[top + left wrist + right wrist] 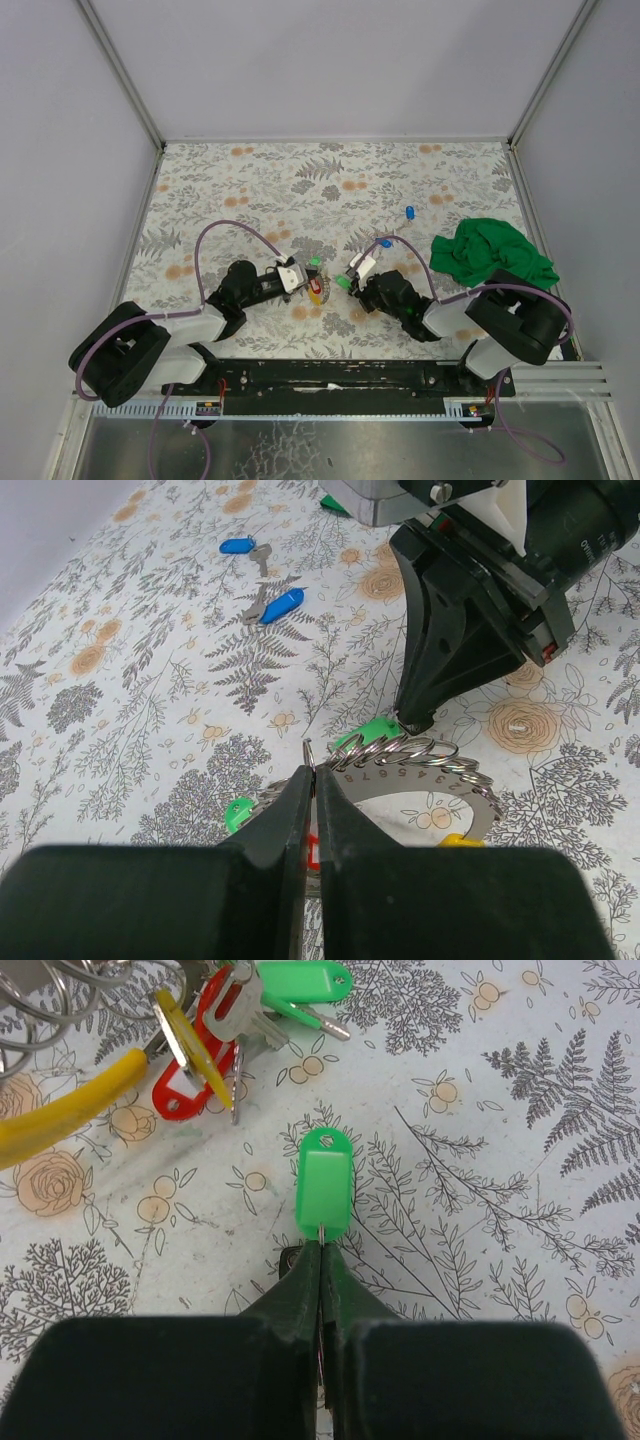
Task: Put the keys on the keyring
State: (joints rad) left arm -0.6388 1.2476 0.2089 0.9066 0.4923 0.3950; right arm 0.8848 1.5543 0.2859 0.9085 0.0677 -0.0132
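The keyring [425, 773] is a grey numbered metal arc with several small split rings, lying between the arms; it also shows in the top view [317, 291]. Green [365, 735], red [311, 850] and yellow [460, 839] tagged keys hang on it. My left gripper [312, 772] is shut on one of its split rings, also seen from above [298, 279]. My right gripper [321, 1247] is shut on the metal end of a green-tagged key [323, 1195], just right of the keyring [351, 272]. Two blue-tagged keys [410, 212] [385, 243] lie loose farther back.
A green cloth [490, 255] is bunched at the right edge of the floral table cover [250, 190]. The right gripper's fingers [430, 650] stand close over the keyring in the left wrist view. A yellow curved strip [60, 1115] lies beside the key cluster.
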